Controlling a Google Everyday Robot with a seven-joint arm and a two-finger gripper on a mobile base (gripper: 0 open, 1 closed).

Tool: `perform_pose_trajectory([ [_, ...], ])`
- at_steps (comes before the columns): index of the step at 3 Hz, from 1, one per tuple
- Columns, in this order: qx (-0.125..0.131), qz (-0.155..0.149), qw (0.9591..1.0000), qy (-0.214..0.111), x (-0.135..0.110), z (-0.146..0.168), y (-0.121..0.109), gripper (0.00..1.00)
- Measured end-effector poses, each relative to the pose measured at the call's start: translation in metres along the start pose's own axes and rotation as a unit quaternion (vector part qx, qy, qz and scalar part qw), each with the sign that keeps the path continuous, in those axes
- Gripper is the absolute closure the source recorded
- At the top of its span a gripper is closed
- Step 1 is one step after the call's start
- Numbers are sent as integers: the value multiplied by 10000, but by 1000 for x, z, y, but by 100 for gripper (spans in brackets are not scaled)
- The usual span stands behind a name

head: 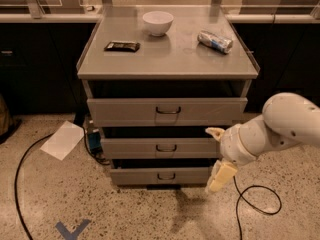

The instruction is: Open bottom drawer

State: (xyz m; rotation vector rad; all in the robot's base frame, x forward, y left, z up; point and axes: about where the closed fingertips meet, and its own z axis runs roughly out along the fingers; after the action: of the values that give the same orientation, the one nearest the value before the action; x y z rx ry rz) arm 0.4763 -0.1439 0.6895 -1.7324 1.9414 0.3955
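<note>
The grey cabinet top (170,61) carried three things, all well apart; a white bowl (158,22) sat toward twelve o'clock, a dark flat packet (122,46) lay at about ten, and a crumpled silvery can (215,41) lay on its side at about two. The speckled floor (150,214) bore a sheet of paper (62,140) at the cabinet's eight o'clock, a black cable (17,184) beside it, and a blue tape mark (72,230); the gripper (219,154) hung above the floor at four o'clock, fingers spread.

Three grey drawers (167,110), the bottom drawer (161,176) among them; one bowl (157,22), one dark packet (122,46) and one crushed can (215,40) on top. One gripper (219,154), spread wide, at the drawers' right; one paper sheet (63,140) left.
</note>
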Motion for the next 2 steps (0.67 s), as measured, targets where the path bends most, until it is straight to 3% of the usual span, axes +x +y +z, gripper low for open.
perform_pose_trajectory([
  [2,-175,467,9987,-138,68,83,15,0],
])
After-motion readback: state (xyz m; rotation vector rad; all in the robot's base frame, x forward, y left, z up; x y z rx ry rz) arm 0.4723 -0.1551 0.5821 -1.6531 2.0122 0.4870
